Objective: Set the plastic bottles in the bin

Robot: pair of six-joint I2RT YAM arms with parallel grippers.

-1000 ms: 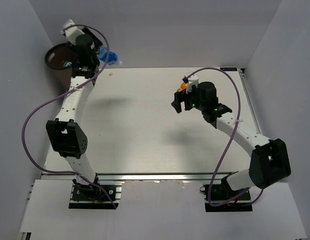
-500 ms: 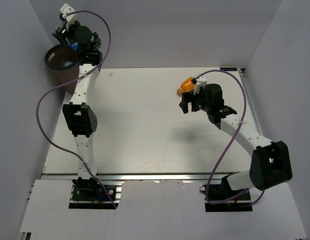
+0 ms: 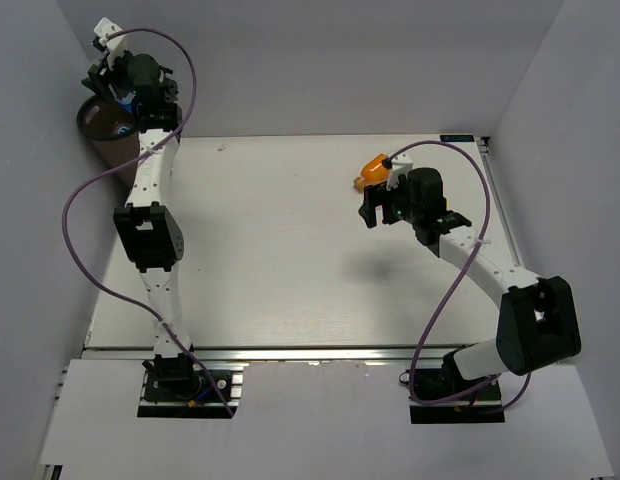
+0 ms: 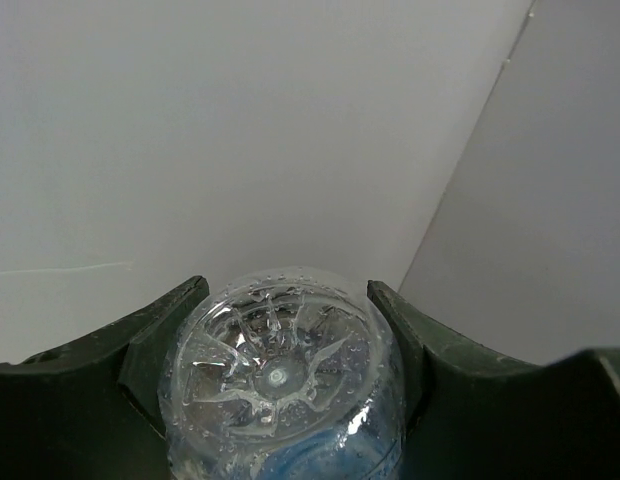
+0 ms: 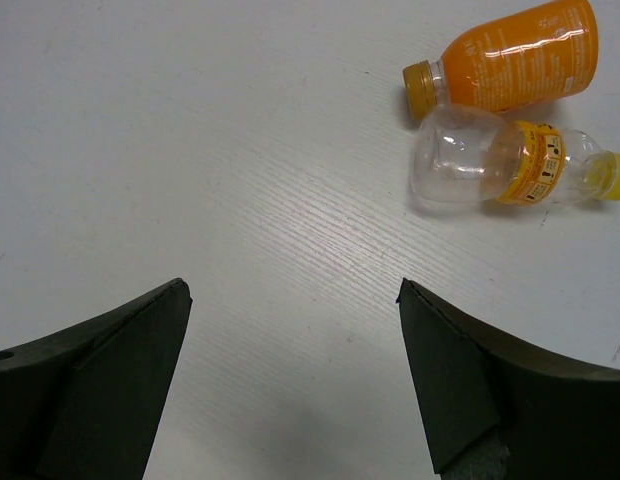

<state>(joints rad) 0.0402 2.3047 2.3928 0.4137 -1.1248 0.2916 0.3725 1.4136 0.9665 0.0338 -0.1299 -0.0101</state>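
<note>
Nearest, at the right gripper (image 5: 290,290): spread wide, nothing held, hovering over bare table (image 5: 190,130). Has barely shifted over the last second, only edging toward two bottles lying ahead and to its right. Closer of the pair, a clear bottle with a yellow cap (image 5: 490,160), on its side. Just beyond and right beside it, an orange bottle (image 5: 515,55), also lying down. Both well outside the jaws, so no grasp yet on this side.

Farther off, at the left gripper (image 4: 287,290): clamped on a clear bottle with a blue label (image 4: 280,390), gripped from either side, its base seen end-on. Has swung left and stretched toward the far corner within the last second, from beside the bin to above it. Below the tool now, the brown bin (image 3: 105,148), standing by the table's far left corner. Reads as carry finished, with only the release left for this bottle.

Inside the bin: dark, and only partly hidden from above by the gripper. One small pale glint in there, too small to name. Cannot tell how many bottles already lie inside. On visible count: two on the table, one in the grip.
</note>
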